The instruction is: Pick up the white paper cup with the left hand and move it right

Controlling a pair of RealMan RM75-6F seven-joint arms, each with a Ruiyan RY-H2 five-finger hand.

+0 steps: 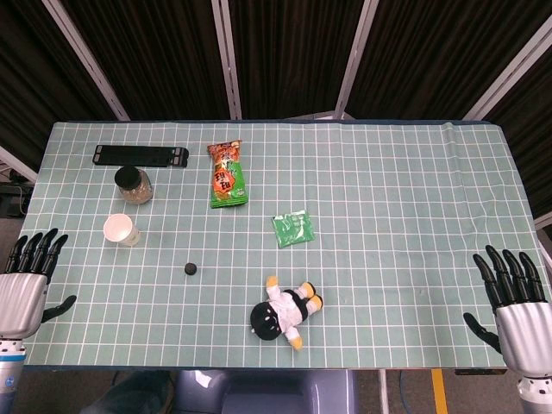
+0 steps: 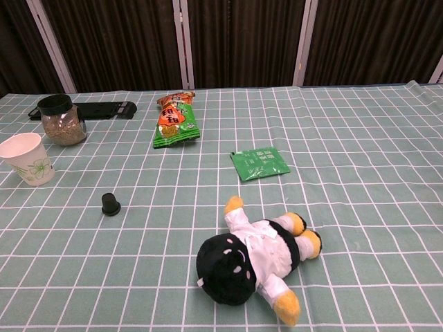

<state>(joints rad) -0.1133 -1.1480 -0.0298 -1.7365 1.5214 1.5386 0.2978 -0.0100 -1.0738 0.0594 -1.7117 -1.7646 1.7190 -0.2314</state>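
Green gridded tablecloth (image 1: 388,172) holds the upright white paper cup (image 1: 121,229) just ahead of the empty, spread-fingered left hand (image 1: 28,280) (right hand (image 1: 515,302) likewise idle), suiting a short reach

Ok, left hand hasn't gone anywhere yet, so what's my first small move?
Probably reach the left hand forward and slightly right toward the paper cup. The hand is open at the table's near edge, and the cup stands upright, untouched, just beyond it, near the jar.

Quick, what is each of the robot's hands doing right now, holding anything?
Left hand: open, fingers apart, holding nothing.
Right hand: open, fingers apart, holding nothing.
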